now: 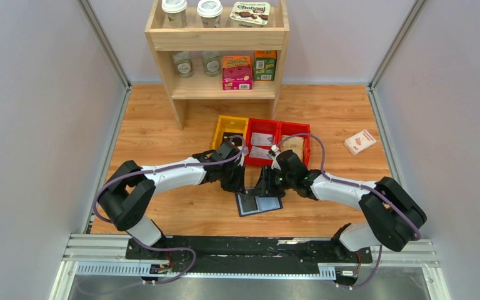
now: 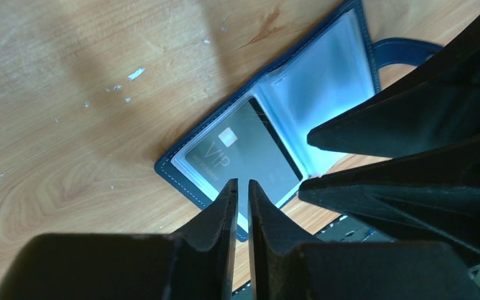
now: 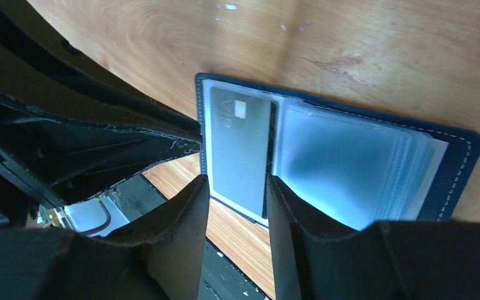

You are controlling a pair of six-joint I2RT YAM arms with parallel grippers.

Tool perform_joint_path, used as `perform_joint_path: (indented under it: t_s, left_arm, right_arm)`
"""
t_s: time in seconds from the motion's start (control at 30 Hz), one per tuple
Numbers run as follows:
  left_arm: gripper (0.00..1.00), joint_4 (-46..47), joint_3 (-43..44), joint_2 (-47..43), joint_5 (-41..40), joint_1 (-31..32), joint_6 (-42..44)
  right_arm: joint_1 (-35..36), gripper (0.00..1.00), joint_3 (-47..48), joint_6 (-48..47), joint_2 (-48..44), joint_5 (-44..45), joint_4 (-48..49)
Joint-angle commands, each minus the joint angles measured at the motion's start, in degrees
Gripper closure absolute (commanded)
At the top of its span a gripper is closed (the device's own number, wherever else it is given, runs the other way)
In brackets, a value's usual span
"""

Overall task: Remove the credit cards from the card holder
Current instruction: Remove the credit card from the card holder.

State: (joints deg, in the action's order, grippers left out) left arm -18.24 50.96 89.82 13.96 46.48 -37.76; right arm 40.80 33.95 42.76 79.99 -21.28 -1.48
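The card holder (image 1: 259,204) is laid open on the wooden table (image 1: 162,137), at lower centre of the top view, between the 2 grippers. 1 black credit card (image 2: 244,153) marked VIP is seen inside a clear sleeve (image 2: 325,94) on the holder's left half in the left wrist view. The left gripper (image 2: 242,187) is held at the card's near edge, jaws almost together with a thin slit between them; whether anything is pinched cannot be told. The right gripper (image 3: 237,197) is held over the same card with its jaws apart, the card's edge seen between them.
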Motion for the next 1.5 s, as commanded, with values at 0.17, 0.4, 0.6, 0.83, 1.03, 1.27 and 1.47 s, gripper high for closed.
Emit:
perform_joint_path:
  t_s: [0.17, 0.4, 0.6, 0.83, 1.03, 1.27, 1.47]
  left_arm:
    - [0.86, -2.0, 1.2, 4.3, 3.4, 0.2, 2.7]
    - [0.89, -4.4, 1.0, 5.6, 2.3, 0.2, 3.7]
    - [0.91, -4.9, -0.2, 6.1, 1.8, 0.2, 3.7]
    - [0.92, -3.8, -0.9, 6.7, 2.4, 0.2, 3.3]
    - [0.92, -3.6, -1.0, 6.4, 2.5, 0.2, 3.3]
    - [0.92, -3.1, -1.2, 5.9, 2.1, 0.2, 3.2]
    - [0.92, -2.8, -1.4, 5.3, 1.9, 0.2, 3.0]
  right_arm:
    - [-3.4, 0.59, -1.4, 3.9, 4.7, -4.6, 5.3]
    - [-3.6, 0.59, -0.7, 3.7, 7.7, -5.5, 5.3]
    - [-3.6, 0.59, -0.6, 3.6, 9.0, -7.7, 6.9]
    - [-3.4, 0.60, -0.2, 3.3, 10.1, -10.9, 8.9]
    - [-2.7, 0.62, 0.7, 2.9, 11.0, -12.4, 9.2]
    - [-2.2, 0.75, -0.7, 3.8, 8.8, -14.4, 13.9]
    - [-2.3, 0.82, -2.5, 5.7, 5.7, -15.7, 19.7]
